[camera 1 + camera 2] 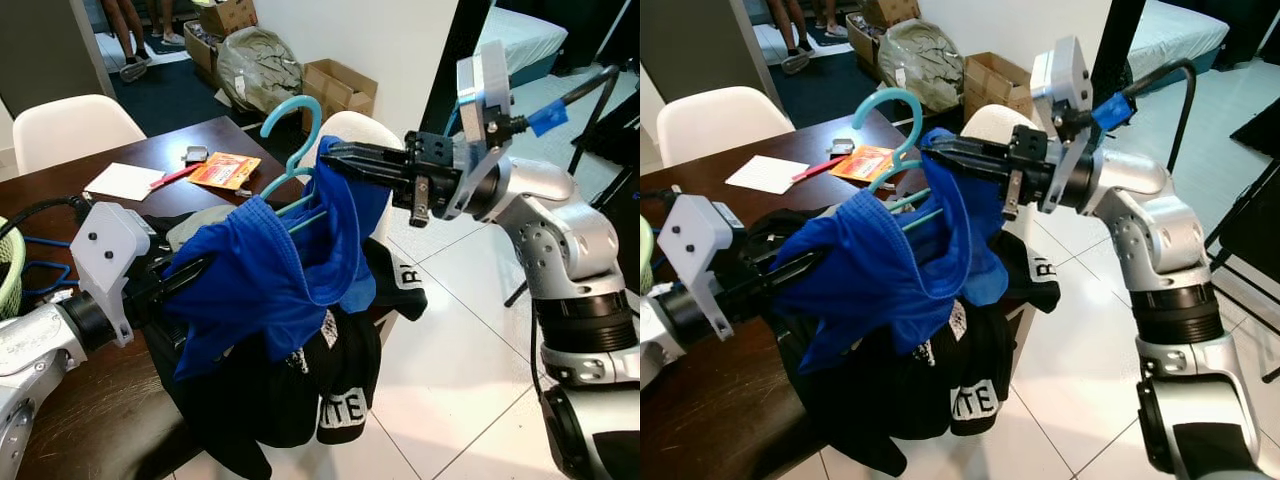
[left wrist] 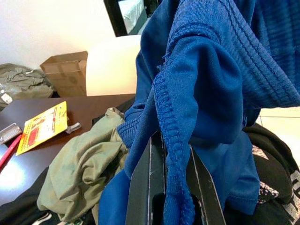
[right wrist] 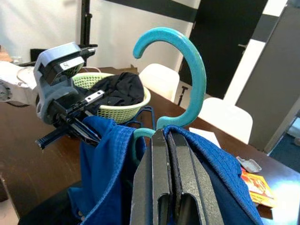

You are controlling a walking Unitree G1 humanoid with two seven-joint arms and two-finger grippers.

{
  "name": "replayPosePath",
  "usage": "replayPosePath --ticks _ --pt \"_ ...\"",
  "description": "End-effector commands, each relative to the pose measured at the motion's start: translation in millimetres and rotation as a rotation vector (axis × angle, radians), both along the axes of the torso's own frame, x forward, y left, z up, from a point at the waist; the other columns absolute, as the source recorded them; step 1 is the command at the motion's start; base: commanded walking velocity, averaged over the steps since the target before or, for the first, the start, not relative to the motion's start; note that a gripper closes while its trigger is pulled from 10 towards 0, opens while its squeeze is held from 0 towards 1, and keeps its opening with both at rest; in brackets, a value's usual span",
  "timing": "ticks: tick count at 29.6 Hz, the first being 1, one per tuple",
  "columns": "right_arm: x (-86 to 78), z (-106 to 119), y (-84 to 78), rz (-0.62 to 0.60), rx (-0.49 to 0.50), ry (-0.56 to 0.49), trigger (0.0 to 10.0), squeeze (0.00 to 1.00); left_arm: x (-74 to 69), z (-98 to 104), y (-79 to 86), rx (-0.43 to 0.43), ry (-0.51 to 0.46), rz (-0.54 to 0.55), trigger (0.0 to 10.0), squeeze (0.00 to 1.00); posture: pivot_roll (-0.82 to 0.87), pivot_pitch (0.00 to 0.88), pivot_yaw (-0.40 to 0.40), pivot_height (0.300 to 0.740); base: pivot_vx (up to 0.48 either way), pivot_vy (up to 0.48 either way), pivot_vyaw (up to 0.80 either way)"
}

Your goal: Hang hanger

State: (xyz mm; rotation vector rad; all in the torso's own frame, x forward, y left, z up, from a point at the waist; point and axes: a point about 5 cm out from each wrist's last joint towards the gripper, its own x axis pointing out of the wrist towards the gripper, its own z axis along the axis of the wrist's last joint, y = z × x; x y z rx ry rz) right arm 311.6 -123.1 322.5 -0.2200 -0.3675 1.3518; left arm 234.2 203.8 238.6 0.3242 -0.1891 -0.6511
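Note:
A teal plastic hanger [image 1: 297, 130] is held up above the table edge, its hook pointing up, with a blue garment [image 1: 270, 265] draped over it. My right gripper [image 1: 335, 157] is shut on the edge of the blue garment, beside the hanger's hook; the right wrist view shows the hook [image 3: 187, 75] rising just past the fingertips. My left gripper [image 1: 195, 268] comes in low from the left and is shut on a fold of the blue garment [image 2: 206, 93], whose hem runs between the fingers [image 2: 145, 187].
Black clothes [image 1: 310, 380] hang over the table's [image 1: 60, 420] near corner, with an olive garment [image 2: 79, 173] beside them. A green basket [image 3: 119, 101], papers [image 1: 125, 180] and an orange packet [image 1: 222, 170] lie on the table. White chairs [image 1: 65, 125], boxes [image 1: 335, 85] and a black stand [image 1: 600, 120] surround it.

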Motion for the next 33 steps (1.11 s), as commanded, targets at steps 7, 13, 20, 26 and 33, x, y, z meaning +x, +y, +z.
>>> replayPosePath --ticks 7,13,20,26,33 --pt "-10.2 -9 12.6 0.057 0.043 0.076 10.0 1.00 4.7 0 -6.1 -0.029 -0.025 0.009 10.0 0.00 0.05 0.071 -0.036 0.740 0.000 0.000 0.00" --pt "-18.8 -14 15.0 0.124 0.025 0.097 10.0 1.00 6.5 1 -7.5 -0.059 -0.037 0.020 10.0 0.00 0.05 0.068 -0.038 0.740 0.000 0.000 0.00" --pt "-29.6 -11 1.9 0.170 -0.060 0.065 10.0 1.00 7.0 2 -9.1 -0.090 -0.042 0.014 10.0 0.00 0.05 0.074 -0.038 0.740 0.000 0.000 0.00" --pt "-15.9 25 -36.6 0.002 0.099 -0.007 10.0 0.92 5.5 12 -4.7 -0.189 -0.064 -0.003 10.0 0.00 0.04 0.074 -0.042 0.740 0.000 0.000 0.00" --pt "-8.3 45 -64.5 -0.110 0.198 -0.045 10.0 0.63 -0.3 35 14.7 -0.317 -0.094 -0.067 10.0 0.00 0.04 0.071 -0.046 0.740 0.000 0.000 0.00"
